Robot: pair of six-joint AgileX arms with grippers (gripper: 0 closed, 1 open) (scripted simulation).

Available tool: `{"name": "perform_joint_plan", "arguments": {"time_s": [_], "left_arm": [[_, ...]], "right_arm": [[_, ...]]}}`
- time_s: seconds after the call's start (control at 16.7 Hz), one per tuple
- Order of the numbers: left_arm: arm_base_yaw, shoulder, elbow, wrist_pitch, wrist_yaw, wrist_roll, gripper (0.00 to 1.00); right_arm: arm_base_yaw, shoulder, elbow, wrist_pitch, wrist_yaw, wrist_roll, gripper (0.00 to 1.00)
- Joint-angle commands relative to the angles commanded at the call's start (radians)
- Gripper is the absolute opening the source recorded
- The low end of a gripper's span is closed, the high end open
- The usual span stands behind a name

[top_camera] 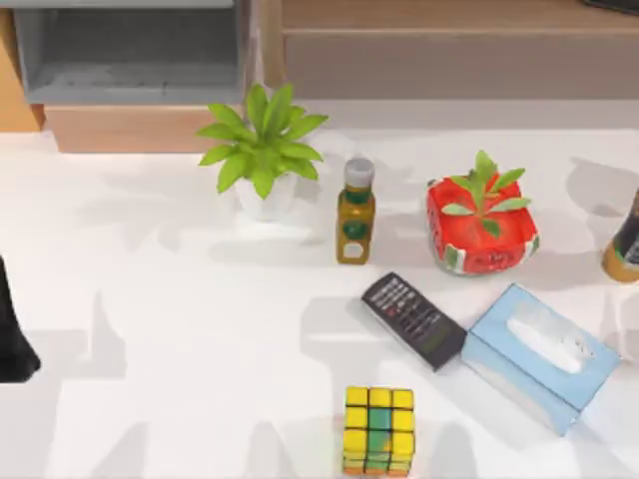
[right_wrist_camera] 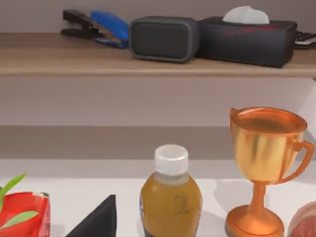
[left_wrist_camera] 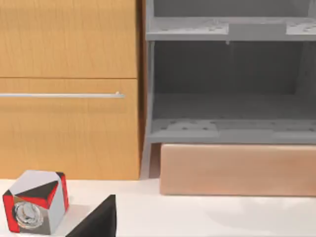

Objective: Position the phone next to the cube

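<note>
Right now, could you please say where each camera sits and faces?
Top view: overhead, looking down at the white table; left arm at left edge.
Left wrist: low, facing the grey shelf unit; own dark wedge.
Right wrist: low, facing the wooden shelf; own dark wedge.
Shared: top and right wrist show the red watermelon-print box.

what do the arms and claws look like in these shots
Little of them shows. The left arm is a plain black, matte shape at the top view's left edge, with no visible cables or markings. Each wrist view shows a dark, wedge-shaped claw part at its lower edge, left and right.
</note>
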Motion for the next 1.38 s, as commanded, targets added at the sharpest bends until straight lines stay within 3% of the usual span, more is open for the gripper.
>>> {"name": "perform_joint_plan", "arguments": {"time_s": [0.24,0.48,1.14,1.38], "left_arm": [[0.009,0.032,0.031,-0.020,-0.001,0.015,1.00],[0.053,0.224,0.191,-0.132,-0.001,0.095,1.00],[0.246,1.363,0.847,-0.659,0.003,0.434,1.00],[0.304,1.686,1.045,-0.808,0.002,0.534,1.00]], "right_arm": [[0.000,0.000,0.000,0.000,0.000,0.000,1.00],[0.000,0.000,0.000,0.000,0.000,0.000,1.00],[0.000,0.000,0.000,0.000,0.000,0.000,1.00],[0.000,0.000,0.000,0.000,0.000,0.000,1.00]]}}
